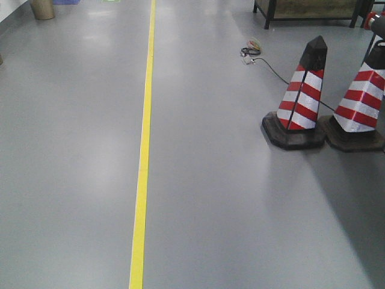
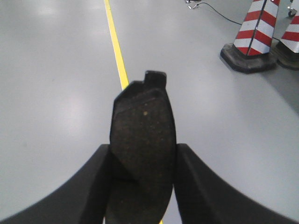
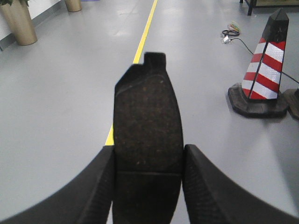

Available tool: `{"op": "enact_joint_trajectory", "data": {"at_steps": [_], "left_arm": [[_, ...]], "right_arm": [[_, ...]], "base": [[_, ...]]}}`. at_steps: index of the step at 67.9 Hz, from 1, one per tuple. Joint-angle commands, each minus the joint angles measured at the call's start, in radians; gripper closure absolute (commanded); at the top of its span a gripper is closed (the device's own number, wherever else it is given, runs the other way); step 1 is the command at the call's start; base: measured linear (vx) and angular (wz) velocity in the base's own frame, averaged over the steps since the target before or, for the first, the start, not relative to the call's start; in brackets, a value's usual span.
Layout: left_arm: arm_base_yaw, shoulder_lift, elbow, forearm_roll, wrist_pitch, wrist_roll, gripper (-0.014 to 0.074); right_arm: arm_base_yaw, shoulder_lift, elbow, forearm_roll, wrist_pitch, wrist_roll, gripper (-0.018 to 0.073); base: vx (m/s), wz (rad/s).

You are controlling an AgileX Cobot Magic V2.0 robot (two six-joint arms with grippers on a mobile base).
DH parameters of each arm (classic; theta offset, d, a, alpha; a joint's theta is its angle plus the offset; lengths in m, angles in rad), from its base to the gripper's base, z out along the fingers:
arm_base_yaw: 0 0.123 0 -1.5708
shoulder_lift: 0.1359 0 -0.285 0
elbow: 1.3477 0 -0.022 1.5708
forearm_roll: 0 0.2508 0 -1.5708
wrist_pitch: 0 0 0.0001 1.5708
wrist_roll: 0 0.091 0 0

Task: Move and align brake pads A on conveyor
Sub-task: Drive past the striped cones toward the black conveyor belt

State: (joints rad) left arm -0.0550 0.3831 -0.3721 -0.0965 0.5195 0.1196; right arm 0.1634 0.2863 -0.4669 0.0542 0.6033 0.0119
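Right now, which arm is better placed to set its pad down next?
Right, marginally. The left gripper and right gripper are both shut on pads, but the right pad sits square between the fingers; the left pad looks skewed. The conveyor shows in no view.

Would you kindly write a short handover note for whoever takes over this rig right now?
Left pincer: shut on a brake pad, tab end outward.
Right pincer: shut on a second brake pad, likewise.
Conveyor: in no view; grey floor, a yellow line and striped cones show.
Done: two pads picked up.
Left: reach the conveyor, set both down aligned; other pads unseen.
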Motion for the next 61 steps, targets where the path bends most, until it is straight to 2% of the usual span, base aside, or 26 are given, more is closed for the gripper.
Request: {"op": "enact_joint_trajectory", "data": {"at_steps": [1,61], "left_arm": [[-0.004,0.008,-0.031,-0.01,-0.094,-0.005,0.0603],[-0.004,0.008,-0.031,-0.01,-0.094,-0.005,0.0603]], "right_arm": [[-0.001,0.009,-0.027,-0.004,-0.094,-0.012,0.0566],[-0.001,0.009,-0.027,-0.004,-0.093,-0.012,0.0566]], "base": [[0.72,-0.03],[0.67,0.02]]}}
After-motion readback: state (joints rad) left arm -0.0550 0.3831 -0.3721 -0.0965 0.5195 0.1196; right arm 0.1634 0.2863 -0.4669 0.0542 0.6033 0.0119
